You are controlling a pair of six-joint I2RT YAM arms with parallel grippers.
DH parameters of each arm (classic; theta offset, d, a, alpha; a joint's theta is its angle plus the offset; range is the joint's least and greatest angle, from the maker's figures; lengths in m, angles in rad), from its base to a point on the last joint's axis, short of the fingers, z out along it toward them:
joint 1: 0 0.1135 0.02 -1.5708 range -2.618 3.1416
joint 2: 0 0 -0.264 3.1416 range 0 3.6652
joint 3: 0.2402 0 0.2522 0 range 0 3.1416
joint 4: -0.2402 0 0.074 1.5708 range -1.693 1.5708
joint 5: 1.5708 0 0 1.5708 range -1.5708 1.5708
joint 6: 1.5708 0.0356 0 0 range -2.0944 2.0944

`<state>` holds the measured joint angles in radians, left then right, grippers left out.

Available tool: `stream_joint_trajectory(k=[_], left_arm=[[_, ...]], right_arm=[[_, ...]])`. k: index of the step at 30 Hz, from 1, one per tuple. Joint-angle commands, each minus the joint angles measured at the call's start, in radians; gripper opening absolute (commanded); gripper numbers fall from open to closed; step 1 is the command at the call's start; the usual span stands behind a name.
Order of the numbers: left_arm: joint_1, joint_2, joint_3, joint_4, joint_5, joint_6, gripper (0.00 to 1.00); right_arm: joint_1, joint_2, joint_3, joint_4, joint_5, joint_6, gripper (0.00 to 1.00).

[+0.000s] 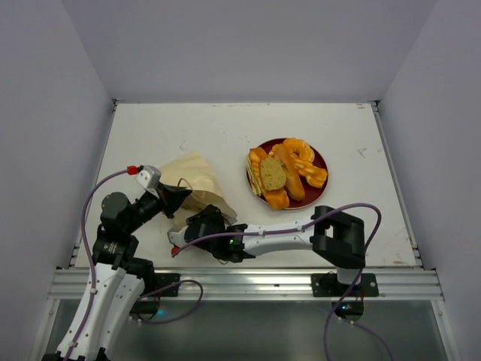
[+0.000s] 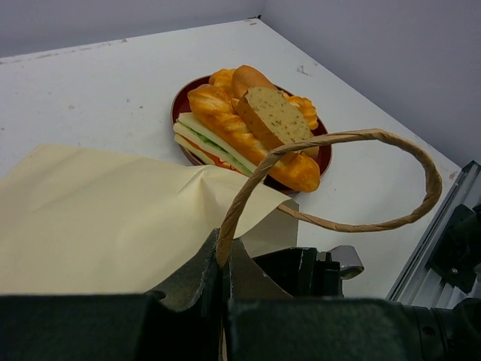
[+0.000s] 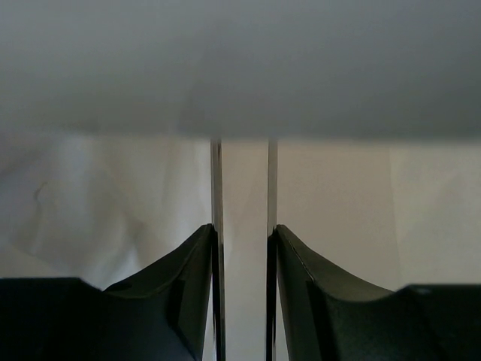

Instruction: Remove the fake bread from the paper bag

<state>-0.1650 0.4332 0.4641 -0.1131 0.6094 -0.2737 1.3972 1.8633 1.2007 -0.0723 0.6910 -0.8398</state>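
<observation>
The paper bag (image 1: 192, 179) is held up by its rim at the left, its mouth toward the arms. My left gripper (image 1: 179, 197) is shut on the bag's rim at the base of its brown loop handle (image 2: 338, 137); in the left wrist view the gripper (image 2: 223, 256) pinches paper and handle. My right gripper (image 1: 203, 226) reaches into the bag's mouth. In the right wrist view the gripper (image 3: 243, 233) has a narrow gap and holds nothing, with only pale paper (image 3: 338, 195) around it. The fake bread (image 1: 285, 171) is piled on the red plate (image 1: 322, 162), also in the left wrist view (image 2: 248, 128).
The red plate (image 2: 177, 113) stands right of the bag, mid-table. The right arm's body (image 2: 308, 271) reaches in from the near right to the bag's mouth. The metal rail (image 1: 248, 282) runs along the near table edge. Grey walls enclose the table on three sides.
</observation>
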Motion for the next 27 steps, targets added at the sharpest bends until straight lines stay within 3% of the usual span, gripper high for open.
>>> stream_joint_trajectory(k=[1,27], left_arm=[[-0.004,-0.011,0.039,-0.014,0.036,-0.036,0.03],[-0.004,-0.014,0.051,-0.008,0.058,-0.055,0.03]], right_arm=[[-0.009,0.019,0.053,0.065,0.039,-0.008,0.41],[-0.029,0.065,0.118,0.086,0.038,-0.013,0.42]])
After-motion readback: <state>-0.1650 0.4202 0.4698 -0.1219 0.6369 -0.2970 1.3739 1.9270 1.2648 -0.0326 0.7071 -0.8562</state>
